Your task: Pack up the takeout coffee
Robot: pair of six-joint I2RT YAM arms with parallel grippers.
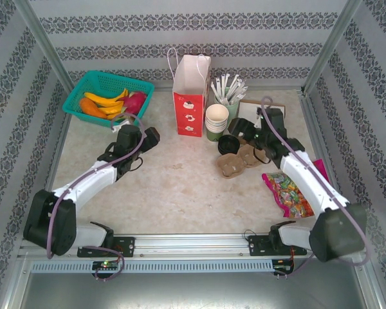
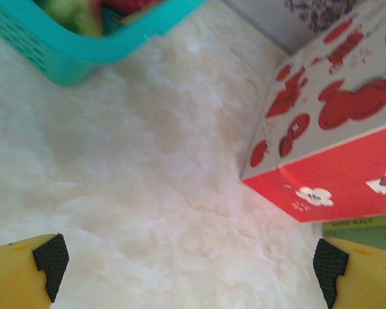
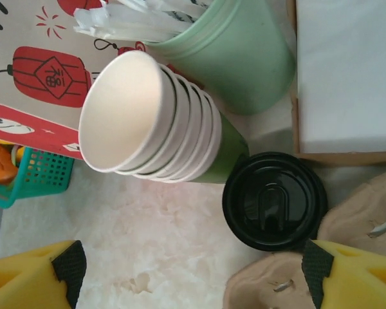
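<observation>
**Top view**
- Table [image 1: 174, 193]: pale, marbled surface.
- Basket [image 1: 80, 89]: teal plastic mesh, rectangular, far left, holding fruit.
- Bag [image 1: 191, 96]: red-and-white paper, upright, loop handles, far centre.
- Stack [image 1: 217, 119]: nested paper cups with cream rims, just right of the bag.
- Lids [image 1: 229, 144]: round black plastic, just in front of the stack, beside the carrier [image 1: 238, 162] of brown moulded pulp.
- Packet [image 1: 286, 193]: glossy, multicoloured, near right.

**Left wrist view**
- Left pincer [image 2: 190, 264]: yellow fingers with black textured pads, spread wide and empty, over bare table between basket and bag.

**Right wrist view**
- Right pincer [image 3: 190, 267]: spread wide and empty.
- Lids [image 3: 273, 199]: just ahead, towards the right finger.
- Holder [image 3: 244, 58]: smooth mint-green cup with white sticks, behind the stack.
</observation>
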